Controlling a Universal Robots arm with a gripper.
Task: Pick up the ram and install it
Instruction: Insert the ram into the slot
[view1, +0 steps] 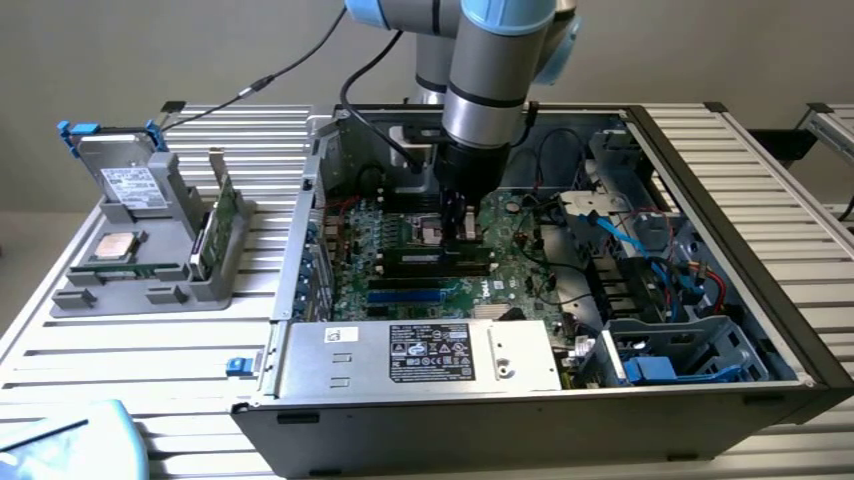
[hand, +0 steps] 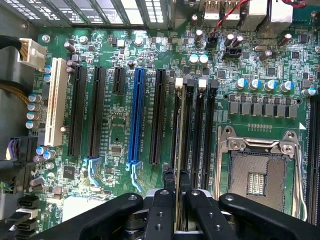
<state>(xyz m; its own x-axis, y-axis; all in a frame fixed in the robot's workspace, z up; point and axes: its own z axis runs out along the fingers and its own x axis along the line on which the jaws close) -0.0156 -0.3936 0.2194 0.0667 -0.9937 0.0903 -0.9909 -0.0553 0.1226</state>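
A long, flat green ram (hand: 178, 142) is pictured edge-on, clamped between the matte black, bolted fingers (hand: 199, 212) of the gripper (hand: 176, 184), which is closed on the stick's broad faces. The stick is held just over the glossy green motherboard (hand: 112, 165), in line with the outermost of a bank of narrow black memory slots (hand: 200, 135) tipped with white and black latches; whether it is seated in its slot cannot be told. Beside that bank lie a long blue slot (hand: 135, 117), several black ones and a white plastic slot (hand: 56, 102). On the bank's other side sits the square processor socket (hand: 256, 170), framed in bright stamped metal. Round, silver-topped capacitors (hand: 255, 84) are dotted across the board. In the exterior view, the smooth grey-and-blue arm (view1: 487, 70) is shown reaching straight down into the open black metal computer case (view1: 507, 430), where a boxy silver power supply (view1: 420, 350) with a printed label lies near the front wall. The case rests on a ribbed aluminium surface (view1: 134, 340). On the exterior view's left, well apart from the gripper, a grey moulded holder (view1: 174, 290) carries a hard drive (view1: 131, 185) propped at a tilt, a small square silver processor chip (view1: 118, 246) and a broader green card (view1: 224, 225) set upright on its edge.
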